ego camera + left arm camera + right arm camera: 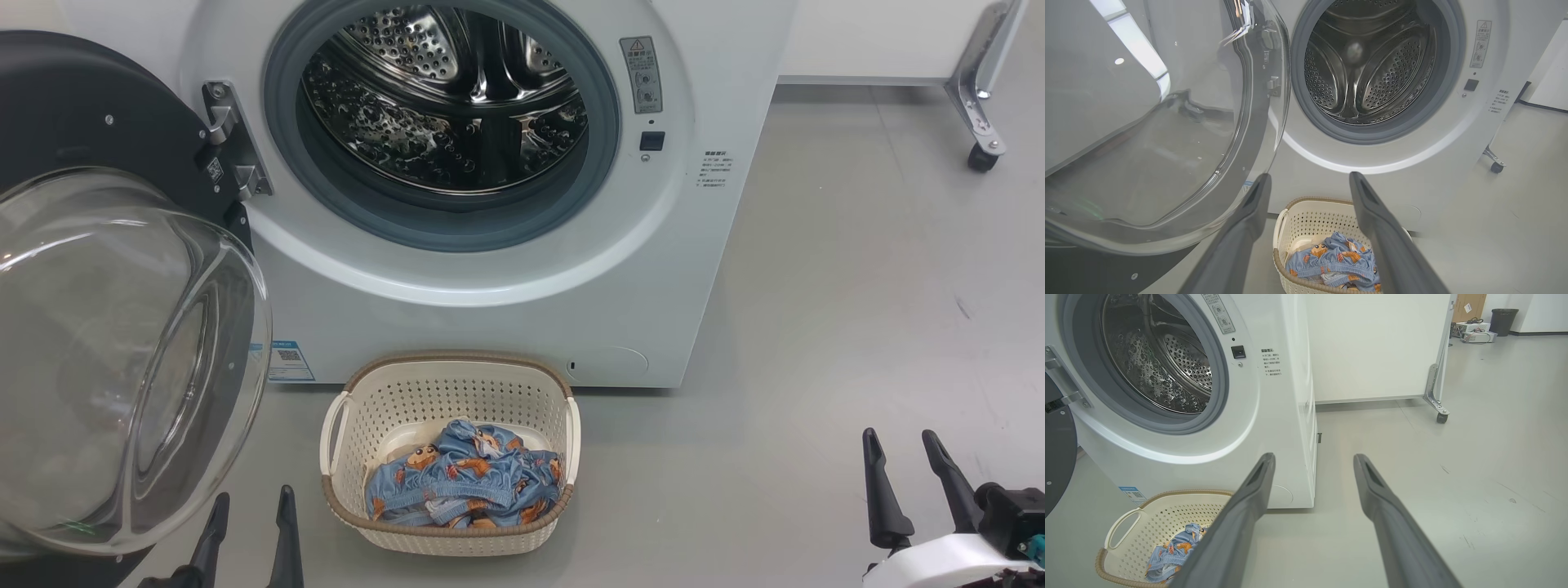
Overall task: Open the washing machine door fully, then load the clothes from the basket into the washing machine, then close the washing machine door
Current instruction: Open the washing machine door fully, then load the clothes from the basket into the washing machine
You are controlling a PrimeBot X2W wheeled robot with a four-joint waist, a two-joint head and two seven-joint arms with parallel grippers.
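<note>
Left tool [253,496] and right tool [900,437] spread, empty; plunge straight into the basket [457,360], pinch the clothes [465,482] mid-bundle.

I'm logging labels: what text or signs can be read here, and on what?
Nothing reads as words.
Grey sticker on the washing machine: warning triangle, text too small.
Printed lines on its front: too small.
Blue label low on its front: code square, text blurred.

A white washing machine [1274,416] stands free on a bare grey floor [1494,457] in what looks like a laboratory or test hall. Beside it is a white partition [1372,347] on castor wheels [1441,417]. Farther back are a black bin [1503,320] and a cardboard box [1470,306].
</note>
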